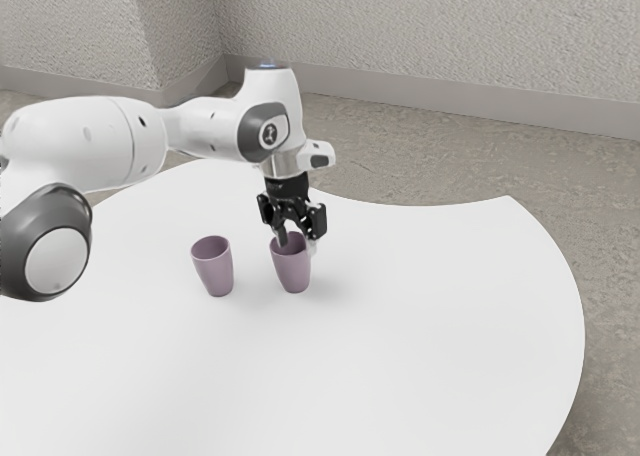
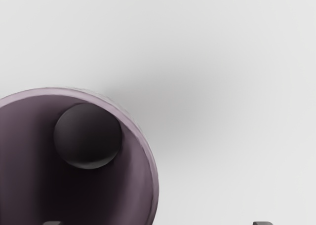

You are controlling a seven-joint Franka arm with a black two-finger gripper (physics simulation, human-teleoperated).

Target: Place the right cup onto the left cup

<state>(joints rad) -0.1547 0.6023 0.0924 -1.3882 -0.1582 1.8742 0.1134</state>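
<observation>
Gripper [image 1: 297, 244]: down at the right cup, its two fingers [image 1: 282, 238] well apart, one inside the mouth and one outside, nothing pinched between them!
Right cup [image 1: 293, 269]: the one on the exterior view's right, upright on the table, and by my reading the one to be carried.
Grip: the wall had to sit squarely between the pads, so a touch lower, then a straight, gentle close; a skewed pinch could have tipped the cup or let it swing.
Lift: straight up after that, high enough for its base to pass over the other rim, and level all the way.
Left cup [image 1: 215, 274]: the target, upright, mouth open, a little apart from its partner; the carried base had to come down centred, slowly, or it risked knocking this one over.
Cups: a matching pair, dusty mauve, smooth and matt-looking, thin-walled, tapering to narrow feet; inside the right one, deep shade and a round dark bottom.
Table [image 1: 430, 316]: plain smooth white, with a curved edge and soft shadows.
Room: mottled grey-brown floor [image 1: 400, 156], rough pale wall [image 1: 400, 36] beyond.
</observation>
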